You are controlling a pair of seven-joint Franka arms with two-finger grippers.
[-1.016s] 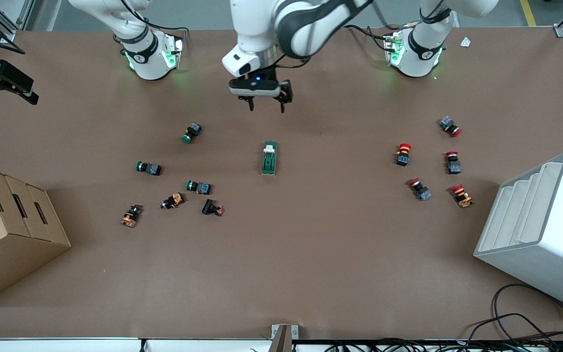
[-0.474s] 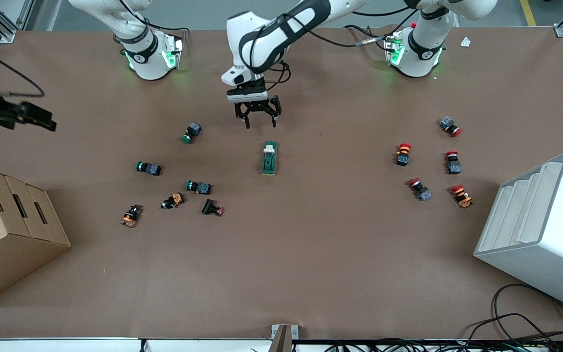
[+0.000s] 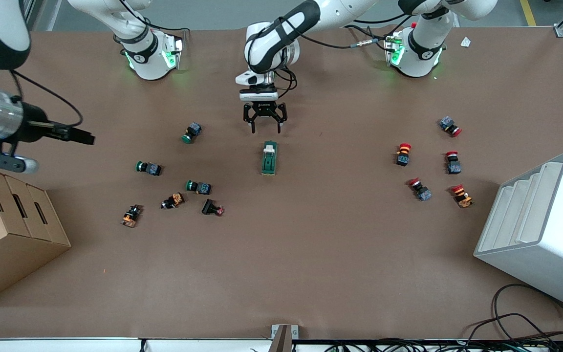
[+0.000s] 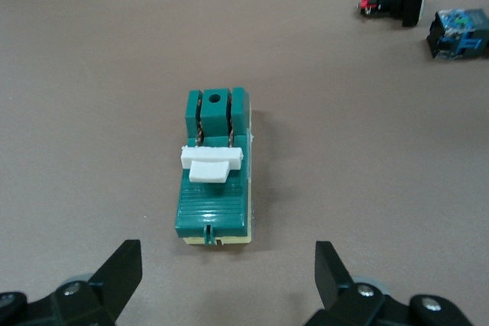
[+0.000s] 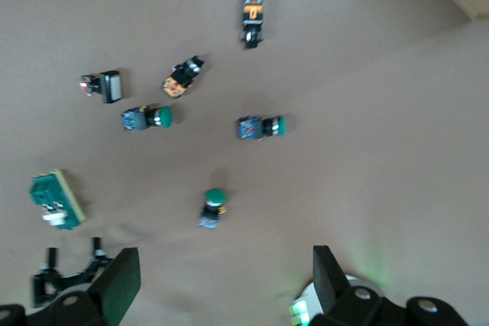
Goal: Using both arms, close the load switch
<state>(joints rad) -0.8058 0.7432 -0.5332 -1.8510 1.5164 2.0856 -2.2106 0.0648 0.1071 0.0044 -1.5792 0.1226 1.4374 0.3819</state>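
While I hold both arms over the brown worktop (image 3: 311, 254), the load switch (image 3: 269, 158) lies flat near its middle, with bare surface all round it and nothing between it and the left end effector (image 3: 265, 128). Toward the right arm's end lies a loose group of pushbuttons: three green-capped ones (image 3: 191, 132) (image 3: 148, 168) (image 3: 198, 187), two orange-bodied ones (image 3: 172, 201) (image 3: 131, 215) and a black one with a red tip (image 3: 212, 208). A cardboard box (image 3: 8, 230) stands at that end. Toward the left arm's end, well apart from the switch, lie five red-capped pushbuttons (image 3: 402, 153), and a white stepped bin (image 3: 545, 230) stands nearer the front camera than they are.

The left end effector hovers over the worktop just beside the switch's white-toggle end, its fingers (image 4: 122, 272) spread wide and empty. The right end effector (image 3: 74, 135) hangs high over the right arm's end of the worktop, its fingers (image 5: 118, 284) likewise spread and empty.

The switch (image 4: 214, 169) is a dark green ribbed block on a cream base plate. A white toggle bar lies across the block. Past the bar, two slots split the green body, with a round hole in the middle section.
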